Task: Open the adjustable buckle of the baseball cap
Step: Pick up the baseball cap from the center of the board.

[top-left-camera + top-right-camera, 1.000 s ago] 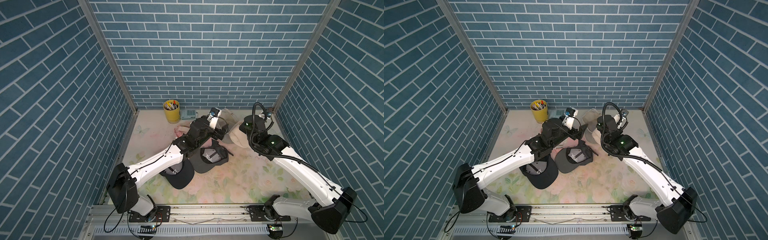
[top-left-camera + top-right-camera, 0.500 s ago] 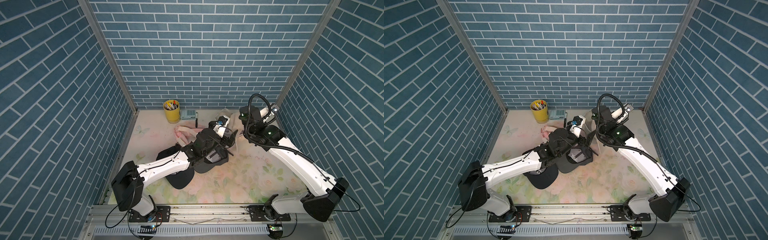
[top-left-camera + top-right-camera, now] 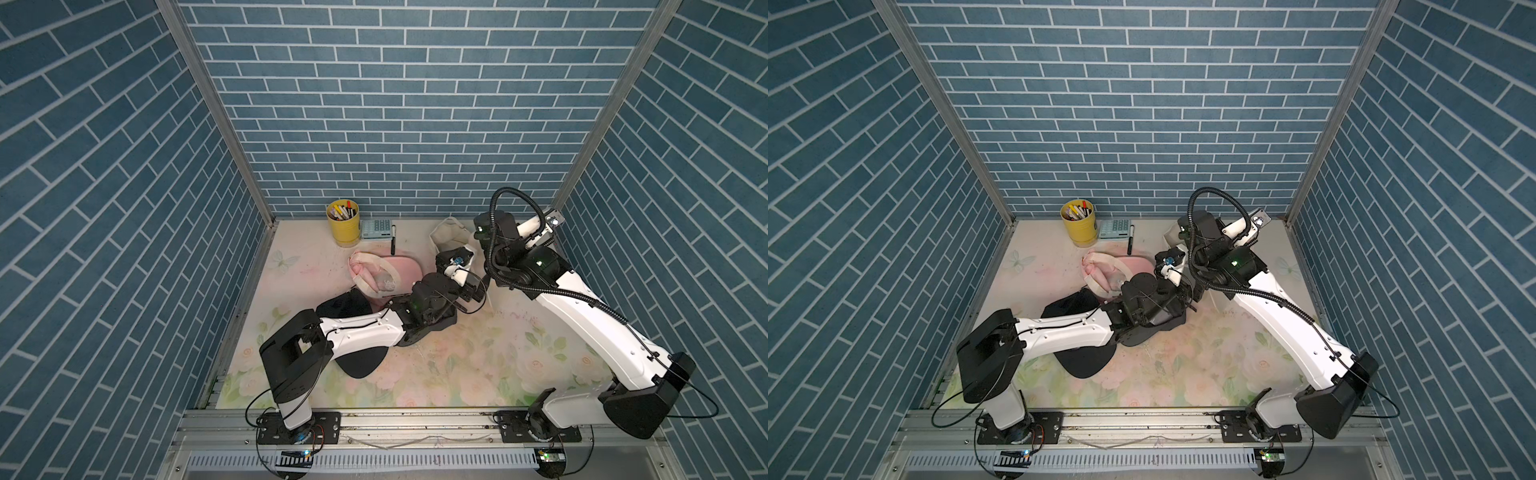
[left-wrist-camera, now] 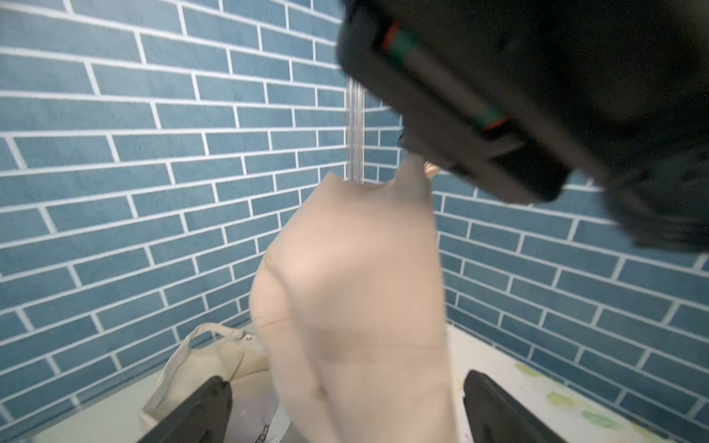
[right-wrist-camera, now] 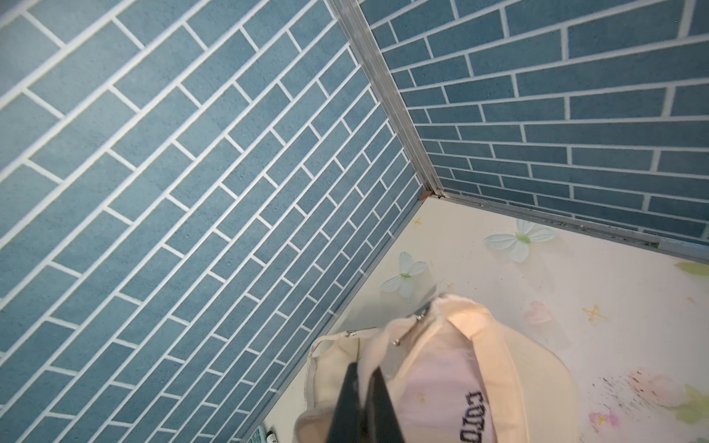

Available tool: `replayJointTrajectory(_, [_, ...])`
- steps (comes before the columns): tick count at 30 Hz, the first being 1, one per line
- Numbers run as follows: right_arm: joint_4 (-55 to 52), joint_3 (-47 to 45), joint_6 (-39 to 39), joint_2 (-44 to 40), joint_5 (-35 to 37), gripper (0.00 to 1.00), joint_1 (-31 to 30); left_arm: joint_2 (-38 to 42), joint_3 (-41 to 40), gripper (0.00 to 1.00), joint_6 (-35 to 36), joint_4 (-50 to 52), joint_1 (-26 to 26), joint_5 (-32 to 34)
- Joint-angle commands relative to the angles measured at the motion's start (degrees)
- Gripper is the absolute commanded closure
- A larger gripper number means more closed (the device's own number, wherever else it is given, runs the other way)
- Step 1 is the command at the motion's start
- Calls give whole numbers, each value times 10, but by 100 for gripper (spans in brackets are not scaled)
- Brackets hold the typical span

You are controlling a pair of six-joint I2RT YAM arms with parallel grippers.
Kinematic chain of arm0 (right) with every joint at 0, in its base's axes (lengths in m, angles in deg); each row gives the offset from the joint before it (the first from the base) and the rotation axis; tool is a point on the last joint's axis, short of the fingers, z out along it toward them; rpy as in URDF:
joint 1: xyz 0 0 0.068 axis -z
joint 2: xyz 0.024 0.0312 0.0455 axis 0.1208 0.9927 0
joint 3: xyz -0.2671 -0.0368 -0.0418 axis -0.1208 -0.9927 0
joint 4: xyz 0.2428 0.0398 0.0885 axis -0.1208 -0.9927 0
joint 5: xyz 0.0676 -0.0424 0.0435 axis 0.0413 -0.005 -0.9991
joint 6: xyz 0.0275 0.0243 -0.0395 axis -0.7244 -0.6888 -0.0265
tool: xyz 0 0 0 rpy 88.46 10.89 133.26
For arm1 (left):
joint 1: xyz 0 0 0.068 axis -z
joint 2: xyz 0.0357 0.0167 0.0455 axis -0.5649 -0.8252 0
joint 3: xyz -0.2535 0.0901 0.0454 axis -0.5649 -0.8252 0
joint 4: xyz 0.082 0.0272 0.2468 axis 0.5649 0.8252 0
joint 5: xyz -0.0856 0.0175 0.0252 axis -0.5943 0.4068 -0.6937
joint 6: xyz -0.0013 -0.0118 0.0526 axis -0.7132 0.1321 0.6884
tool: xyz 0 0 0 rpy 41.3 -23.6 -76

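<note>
Cream cap hangs well right of the yellow cup, pinched at its strap end by the right gripper. The left gripper is spread wide beside it, holding nothing. The limp cloth could swing, and a closing left gripper might miss the buckle.

Bright, even light (wrist views blurred)

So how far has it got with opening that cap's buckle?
Done: the beige cap is off the table, hanging from the right fingers, which are shut on its edge. In hand: the left fingers stand wide open either side of it, gripping nothing. Still to do: the metal buckle itself; I can't tell whether it is undone yet.
</note>
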Motion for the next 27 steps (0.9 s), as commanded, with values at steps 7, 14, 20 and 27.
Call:
replayJointTrajectory(7, [-50,26,-63,5,47,100,-21,-23,7,0,1,-42,21,48])
replayJointTrajectory(14, [-72,25,-85,-6,31,100,-25,-114,65,1,72,-116,15,119])
replayJointTrajectory(20, [-77,24,-90,-10,37,100,-28,-135,85,10,62,-159,7,192])
replayJointTrajectory(27, [-86,20,-88,-8,40,100,-27,-112,68,54,69,-178,8,216])
